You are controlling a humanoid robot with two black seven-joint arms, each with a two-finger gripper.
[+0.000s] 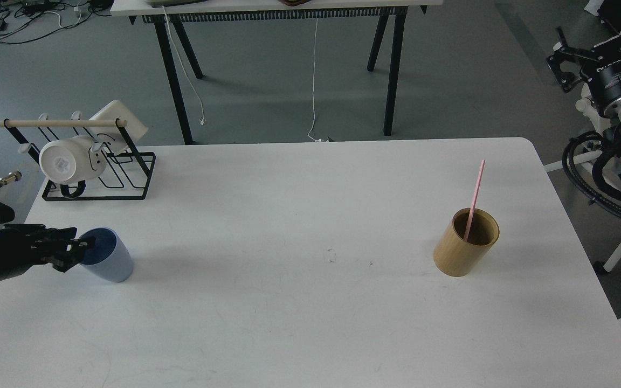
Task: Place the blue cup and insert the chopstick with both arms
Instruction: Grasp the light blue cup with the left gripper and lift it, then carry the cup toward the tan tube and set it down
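The blue cup (pixel 110 260) stands on the white table (pixel 310 312) near its left edge. Its dark inside faces up and to the left. My left gripper (pixel 77 250) comes in from the left. Its fingers pinch the cup's near rim, one fingertip (pixel 87 243) inside the mouth. The pink chopstick (pixel 474 199) stands in the tan holder (pixel 466 243) at the right of the table and leans up and to the right. My right gripper (pixel 561 63) is held off the table at the top right, with its jaws apart and nothing between them.
A black wire rack (pixel 107 178) with a wooden bar stands at the back left and holds a white mug (pixel 70 158) and another white piece. A second table's black legs (pixel 394 70) stand behind. White frame parts show by the right edge.
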